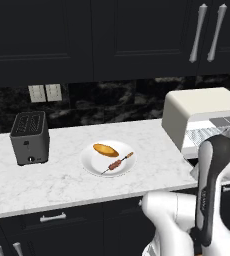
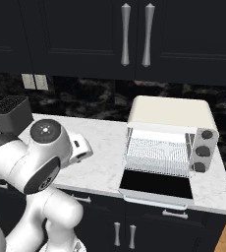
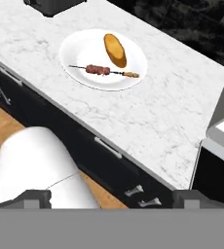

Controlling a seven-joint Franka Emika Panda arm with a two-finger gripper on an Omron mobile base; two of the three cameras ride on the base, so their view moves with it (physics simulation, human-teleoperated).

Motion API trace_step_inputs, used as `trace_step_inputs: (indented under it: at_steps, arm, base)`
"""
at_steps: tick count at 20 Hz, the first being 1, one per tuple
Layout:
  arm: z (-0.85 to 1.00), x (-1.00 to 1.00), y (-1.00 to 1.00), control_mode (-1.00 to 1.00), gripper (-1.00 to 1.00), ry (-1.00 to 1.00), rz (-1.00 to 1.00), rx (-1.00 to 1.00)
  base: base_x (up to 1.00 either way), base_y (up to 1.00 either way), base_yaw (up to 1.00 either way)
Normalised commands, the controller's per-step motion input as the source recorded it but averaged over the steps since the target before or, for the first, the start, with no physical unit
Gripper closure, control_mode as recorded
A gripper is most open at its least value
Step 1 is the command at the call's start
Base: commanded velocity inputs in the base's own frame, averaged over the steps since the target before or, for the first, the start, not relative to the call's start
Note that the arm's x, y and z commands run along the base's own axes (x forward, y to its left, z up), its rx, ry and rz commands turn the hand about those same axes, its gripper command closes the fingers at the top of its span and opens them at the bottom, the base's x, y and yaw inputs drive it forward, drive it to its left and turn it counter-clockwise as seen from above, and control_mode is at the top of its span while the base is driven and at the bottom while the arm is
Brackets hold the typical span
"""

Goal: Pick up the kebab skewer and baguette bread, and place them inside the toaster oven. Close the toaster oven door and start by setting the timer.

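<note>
Where it lies plated, kebab skewer [image 3: 104, 71] looks thin, reddish-brown.

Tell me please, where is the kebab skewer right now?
In the left base view, the kebab skewer lies on the white plate, just in front of the baguette.

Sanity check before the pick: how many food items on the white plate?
2. The baguette bread lies on the white plate toward the backsplash; the kebab skewer lies beside it, nearer the counter's front edge. Nothing looks hidden.
</note>
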Motion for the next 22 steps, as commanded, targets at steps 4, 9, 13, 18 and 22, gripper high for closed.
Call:
trace_step_inputs:
  at_steps: [4, 9, 13, 18, 22]
  arm:
    - [0.56, 0.01, 1.0, -1.0, -1.0, 0.0, -0.26, -0.1]
    - [0.04, 0.06, 1.0, -1.0, -1.0, 0.0, -0.42, -0.05]
    - [-0.04, 0.22, 0.96, -1.0, -1.0, 0.03, -0.36, 0.06]
    - [-0.07, 0.01, 0.34, -1.0, -1.0, 0.04, -0.28, 0.2]
    - [-0.2, 0.12, 0.02, -1.0, -1.0, 0.0, -0.24, 0.25]
  base:
    - [0.0, 0.0, 0.0]
    - [0.0, 0.0, 0.0]
    - [0.0, 0.0, 0.0]
    - [0.0, 0.0, 0.0]
    - [0.0, 0.0, 0.0]
